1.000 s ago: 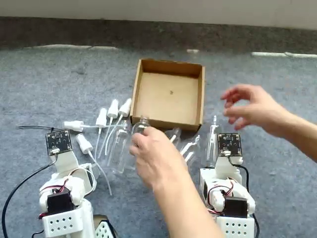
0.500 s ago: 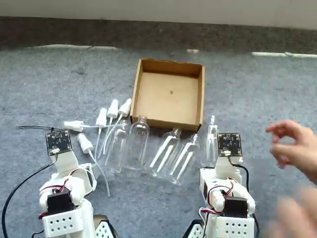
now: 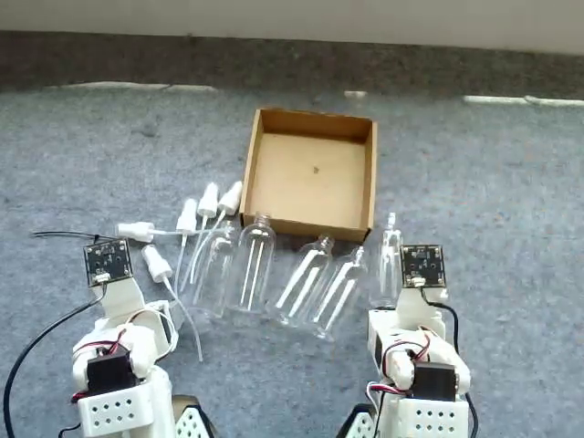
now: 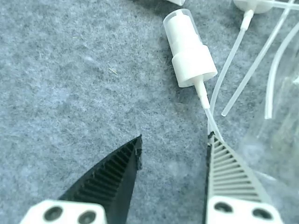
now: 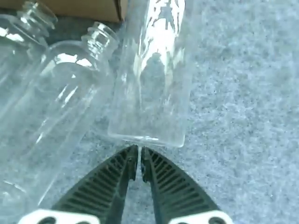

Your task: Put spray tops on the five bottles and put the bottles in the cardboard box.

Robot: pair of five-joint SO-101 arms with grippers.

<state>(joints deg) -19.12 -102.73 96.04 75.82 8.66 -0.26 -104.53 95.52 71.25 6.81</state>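
Left wrist view showed left fingers (image 4: 117, 172) spread, a spray top (image 4: 189, 51) just beyond them, seemingly laid for pickup. Right fingers (image 5: 131, 163) were pressed together, empty, a bottle (image 5: 154, 70) lying uncapped just ahead, the box (image 5: 74, 7) beyond.

The left arm (image 3: 117, 342) sits folded at 7 o'clock, pointing toward 12 o'clock. The left gripper (image 4: 174, 138) has its two fingers spread wide apart. The right arm (image 3: 417, 345) sits folded at 5 o'clock. The right gripper (image 5: 139, 149) has its fingers pressed almost together.
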